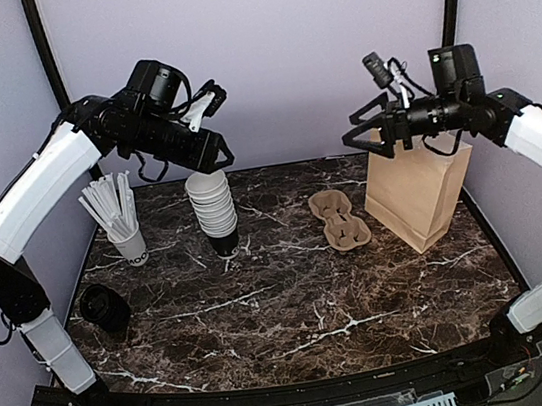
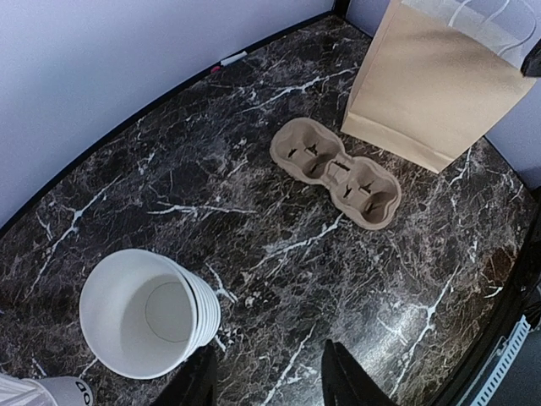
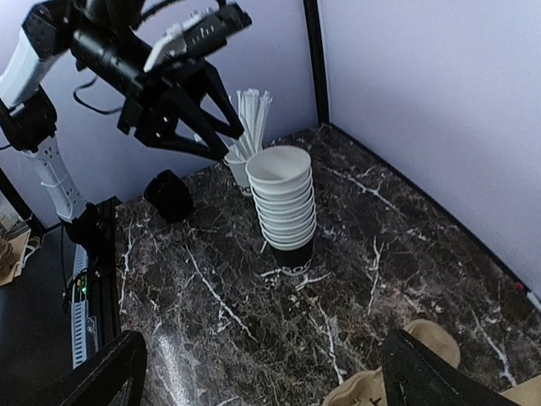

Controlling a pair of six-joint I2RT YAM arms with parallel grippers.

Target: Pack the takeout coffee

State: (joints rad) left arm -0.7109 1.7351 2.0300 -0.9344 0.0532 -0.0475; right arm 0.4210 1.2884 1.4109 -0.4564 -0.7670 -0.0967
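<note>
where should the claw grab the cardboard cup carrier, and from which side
Take the cardboard cup carrier at the narrow waist between its two wells, coming straight down from above. It lies flat on the table, wells empty, and the waist is its slimmest part, so probably the easiest to span.

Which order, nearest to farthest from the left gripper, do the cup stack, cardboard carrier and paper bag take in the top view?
From the left gripper:
1. Stack of white cups, almost beneath it, left of centre.
2. Cardboard carrier, right of centre.
3. Brown paper bag, upright at the far right.
</note>
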